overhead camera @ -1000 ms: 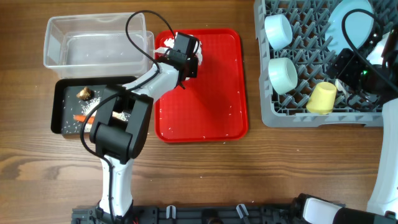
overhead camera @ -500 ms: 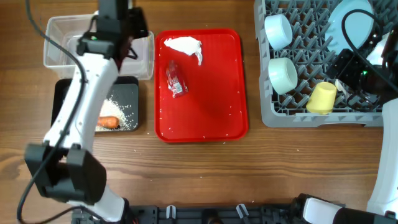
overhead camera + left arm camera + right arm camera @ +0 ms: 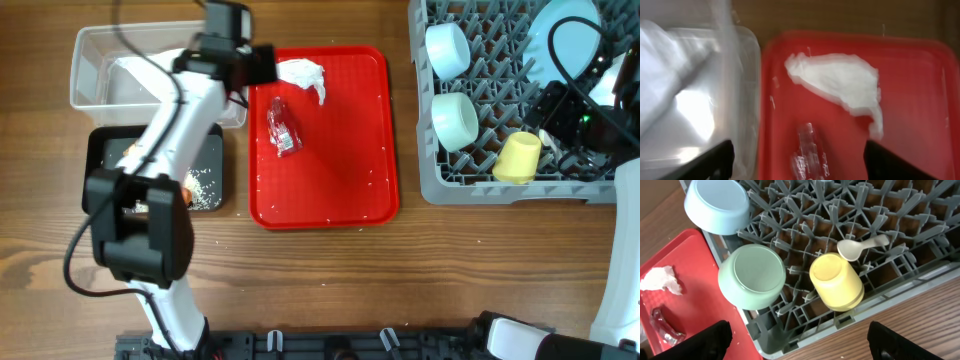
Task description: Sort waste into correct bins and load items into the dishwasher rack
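My left gripper (image 3: 258,68) hangs open over the seam between the clear bin (image 3: 90,95) and the red tray (image 3: 340,170). The left wrist view shows nothing between its fingers (image 3: 715,160). A crumpled white napkin (image 3: 840,82) lies on the tray just ahead, and another white napkin (image 3: 660,75) rests inside the clear bin (image 3: 742,100). The black bin (image 3: 105,150) holds rice, a brown lump (image 3: 130,152) and a carrot piece (image 3: 188,197). My right gripper (image 3: 552,112) is open above the dishwasher rack (image 3: 520,190), over two bowls (image 3: 752,275), the yellow cup (image 3: 836,281) and the spoon (image 3: 860,247).
A clear crinkled wrapper (image 3: 283,128) lies on the tray below the napkin. A pale blue plate (image 3: 565,40) stands in the rack's far right corner. Stray rice grains dot the tray. Cables run over both arms.
The left gripper went from the tray's napkin to the clear bin, swung back to the bin's right edge and opened. A napkin now lies in the clear bin. The right arm stayed still.
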